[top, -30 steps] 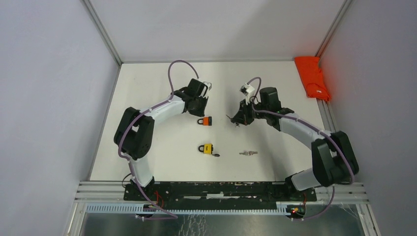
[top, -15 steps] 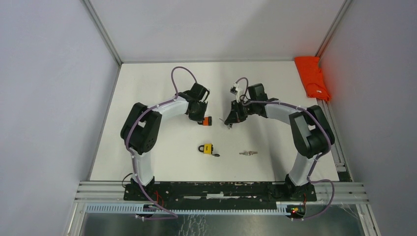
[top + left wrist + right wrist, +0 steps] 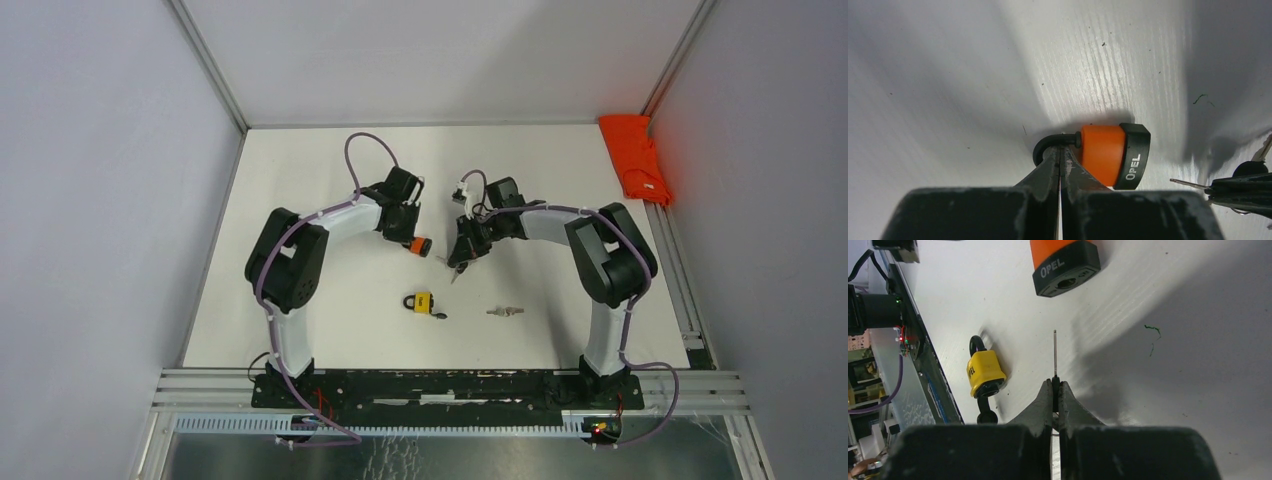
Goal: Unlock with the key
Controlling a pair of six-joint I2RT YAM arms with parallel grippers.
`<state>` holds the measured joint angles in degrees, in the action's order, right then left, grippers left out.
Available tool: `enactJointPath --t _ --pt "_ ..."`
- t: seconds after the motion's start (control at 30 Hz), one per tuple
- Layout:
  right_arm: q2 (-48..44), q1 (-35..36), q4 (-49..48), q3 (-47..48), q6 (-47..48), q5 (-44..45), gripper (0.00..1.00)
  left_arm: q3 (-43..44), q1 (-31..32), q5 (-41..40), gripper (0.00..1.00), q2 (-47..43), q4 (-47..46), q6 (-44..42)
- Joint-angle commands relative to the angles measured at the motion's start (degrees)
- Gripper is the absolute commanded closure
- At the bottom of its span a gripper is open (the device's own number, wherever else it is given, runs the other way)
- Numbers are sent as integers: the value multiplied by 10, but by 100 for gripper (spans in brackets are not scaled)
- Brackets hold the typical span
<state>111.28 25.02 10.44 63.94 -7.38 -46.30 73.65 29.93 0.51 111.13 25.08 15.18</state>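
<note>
An orange padlock with a black base lies on the white table, its keyhole end facing right. My left gripper is shut on its black shackle, and the orange body sits just right of the fingertips. My right gripper is shut on a key. The thin key blade sticks out ahead of the fingertips and points toward the padlock's black keyhole end, a short gap away. In the left wrist view the key tip shows at the right edge, apart from the lock.
A yellow padlock with a key in it lies nearer the arm bases, also seen as the yellow padlock. Loose keys lie to its right. An orange cloth hangs at the far right rail.
My left gripper has lowered onto the orange padlock and shut on its shackle. My right arm has carried the key left and nearer, toward the lock's keyhole end.
</note>
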Motion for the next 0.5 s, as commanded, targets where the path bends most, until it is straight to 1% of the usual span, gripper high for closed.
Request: enactJointPath --t 0.0,0.1,0.27,0.47 --pt "12 2 -25 11 -13 -11 100 -3 -7 -18 98 19 -23 -10" --pt "23 2 -49 13 -34 -22 100 -5 -8 -14 98 23 -28 -12" --pt "39 2 -128 6 -94 -55 100 -14 -8 -10 98 29 -39 -13" --pt "57 1 -180 7 -141 -63 100 -14 -8 -8 98 34 -42 -18"
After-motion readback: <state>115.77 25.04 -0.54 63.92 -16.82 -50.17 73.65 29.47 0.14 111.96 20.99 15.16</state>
